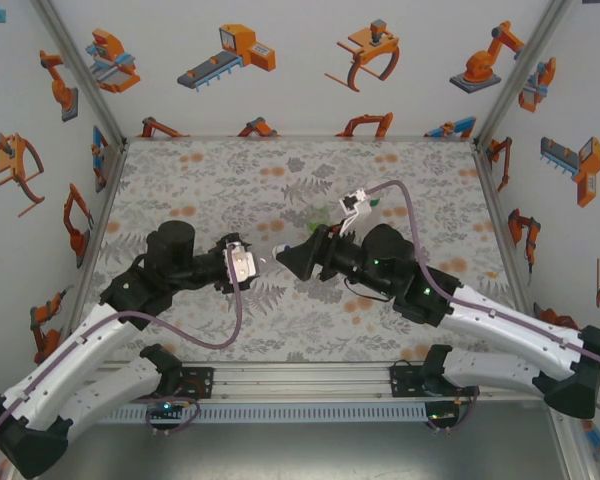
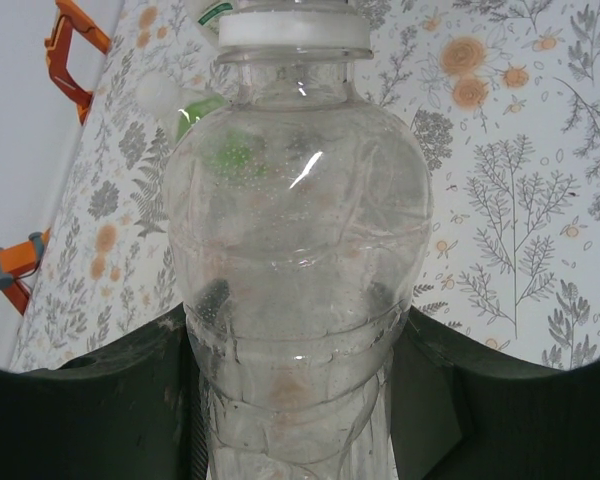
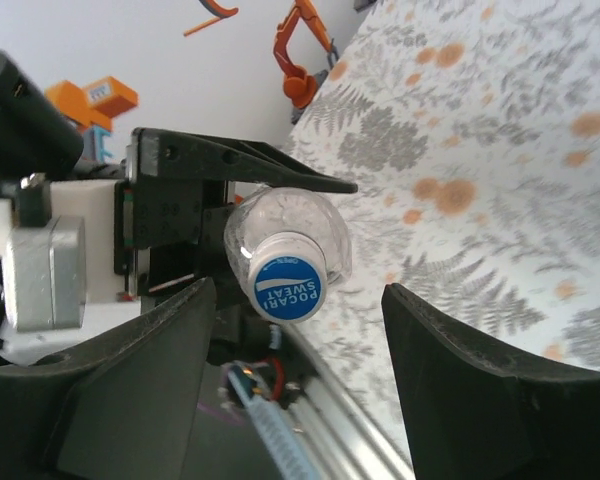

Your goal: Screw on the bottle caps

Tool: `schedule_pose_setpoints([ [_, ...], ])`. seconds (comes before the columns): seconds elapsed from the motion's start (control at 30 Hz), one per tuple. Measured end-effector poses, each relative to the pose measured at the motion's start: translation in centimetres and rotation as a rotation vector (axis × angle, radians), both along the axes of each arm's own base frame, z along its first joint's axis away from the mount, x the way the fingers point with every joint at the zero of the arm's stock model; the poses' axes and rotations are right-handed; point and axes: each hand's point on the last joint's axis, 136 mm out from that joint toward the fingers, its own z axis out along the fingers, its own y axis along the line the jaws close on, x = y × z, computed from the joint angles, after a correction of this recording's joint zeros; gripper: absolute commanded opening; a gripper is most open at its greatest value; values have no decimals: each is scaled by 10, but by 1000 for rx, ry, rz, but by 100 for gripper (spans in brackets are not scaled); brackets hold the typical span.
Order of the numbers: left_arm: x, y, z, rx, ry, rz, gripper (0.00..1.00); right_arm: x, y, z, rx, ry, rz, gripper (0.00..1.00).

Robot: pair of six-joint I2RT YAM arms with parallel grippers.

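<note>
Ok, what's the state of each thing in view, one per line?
Clear bottle: held sideways in the left hand.
Blue-topped cap: on the clear bottle's neck, tightness unclear.
Left hand: shut on the clear bottle.
Right hand: open, fingers either side of the cap, not touching.
Green bottle: farther back on the table, capped or not unclear.
</note>
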Motion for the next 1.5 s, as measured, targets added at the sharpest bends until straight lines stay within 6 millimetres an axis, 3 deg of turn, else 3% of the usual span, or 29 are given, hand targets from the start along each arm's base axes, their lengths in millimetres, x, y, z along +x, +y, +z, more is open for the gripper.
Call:
schedule_pose_setpoints([
  [0.27, -16, -9, -5, -8, 51, -109, 0, -34, -18, 37, -219, -433, 182, 59],
  [0.5, -34, -15, -7, -14, 99, -217, 0, -75, -14, 26, -404, -800, 481, 58],
  [0.67, -43, -17, -5, -21, 124, -275, 0, -91, -8, 11, -476, -971, 639, 58],
  [0.97, -50, -20, -10, -6, 180, -323, 0, -97, 5, -6, -492, -1052, 751, 54],
  [1.5, -53, -21, -11, -6, 195, -344, 0, -97, 11, 2, -466, -1105, 741, 43],
])
